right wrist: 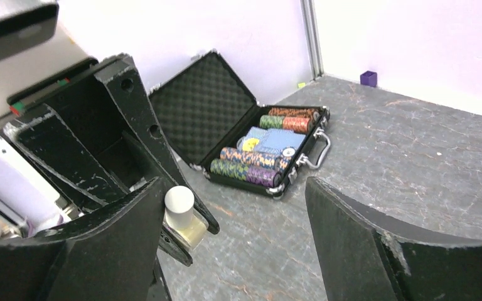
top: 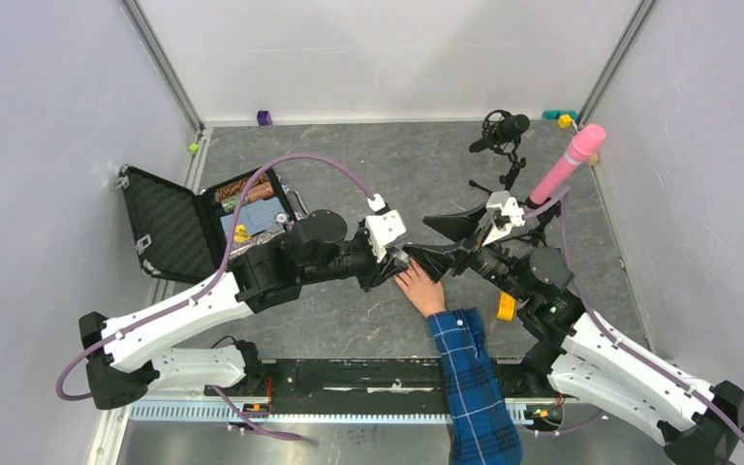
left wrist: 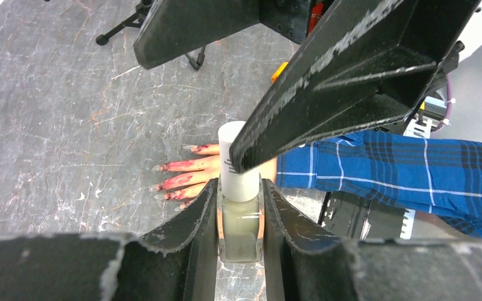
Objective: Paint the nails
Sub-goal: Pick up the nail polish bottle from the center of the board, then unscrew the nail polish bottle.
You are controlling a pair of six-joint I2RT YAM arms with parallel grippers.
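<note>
A small glass polish bottle (left wrist: pixel 240 229) with a white cap (left wrist: pixel 237 160) stands upright between my left gripper's fingers, and the left gripper (left wrist: pixel 240 188) is shut on its glass body. My right gripper (right wrist: pixel 233 188) is open. Its left finger rests beside the cap (right wrist: pixel 179 200) and its right finger stands well apart. A pale hand (top: pixel 418 289) in a blue plaid sleeve (top: pixel 473 378) lies flat on the table just beyond the bottle. Its fingers are smeared red, with the nails (left wrist: pixel 159 168) at their tips, pointing left in the left wrist view.
An open black case (top: pixel 203 223) of poker chips (right wrist: pixel 270 150) lies at the left. A microphone on a tripod (top: pixel 502 131) and a pink cylinder (top: pixel 570 160) stand at the back right. A small orange object (top: pixel 507 307) lies near the right arm.
</note>
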